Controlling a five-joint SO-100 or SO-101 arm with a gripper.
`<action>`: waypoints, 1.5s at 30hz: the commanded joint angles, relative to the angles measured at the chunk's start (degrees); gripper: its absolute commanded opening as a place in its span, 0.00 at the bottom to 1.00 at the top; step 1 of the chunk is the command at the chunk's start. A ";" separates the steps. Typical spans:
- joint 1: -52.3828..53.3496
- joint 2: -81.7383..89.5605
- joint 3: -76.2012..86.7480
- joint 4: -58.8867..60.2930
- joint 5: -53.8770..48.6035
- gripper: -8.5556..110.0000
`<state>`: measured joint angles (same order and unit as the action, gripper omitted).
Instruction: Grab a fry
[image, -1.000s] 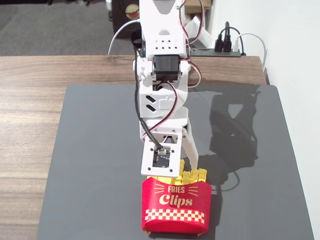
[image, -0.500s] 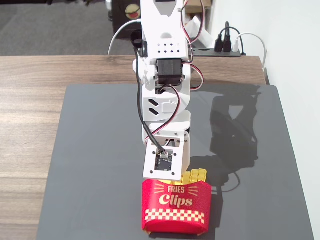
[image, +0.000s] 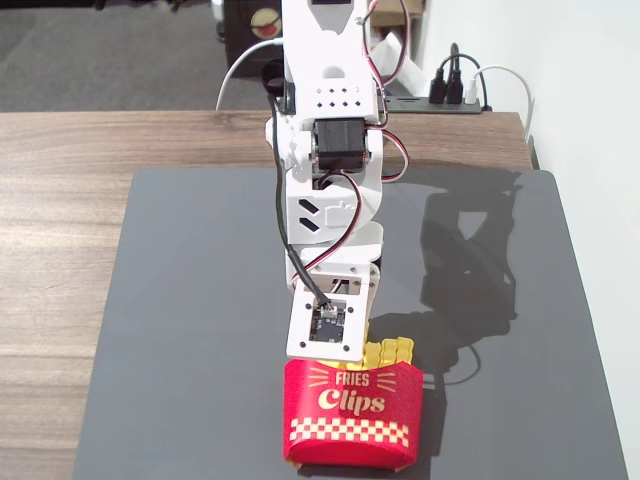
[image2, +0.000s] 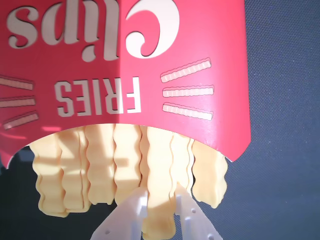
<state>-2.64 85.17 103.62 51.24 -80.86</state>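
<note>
A crinkle-cut yellow fry (image2: 159, 200) stands among the other fries (image2: 100, 170) sticking out of the red "Fries Clips" carton (image2: 150, 65). The white hand (image2: 159, 212) is nearly closed, one finger either side of that fry; whether it squeezes is unclear.

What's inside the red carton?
The red carton holds a row of yellow crinkle-cut fries, ends sticking out. The gripper straddles one fry. The fries' lower lengths are hidden by the carton wall.
</note>
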 joint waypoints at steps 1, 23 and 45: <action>-0.53 0.88 -1.85 -0.35 0.18 0.08; -2.55 34.45 27.16 7.91 -0.09 0.08; -0.70 51.68 14.85 33.57 -1.58 0.08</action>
<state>-4.22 137.55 123.93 83.67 -82.00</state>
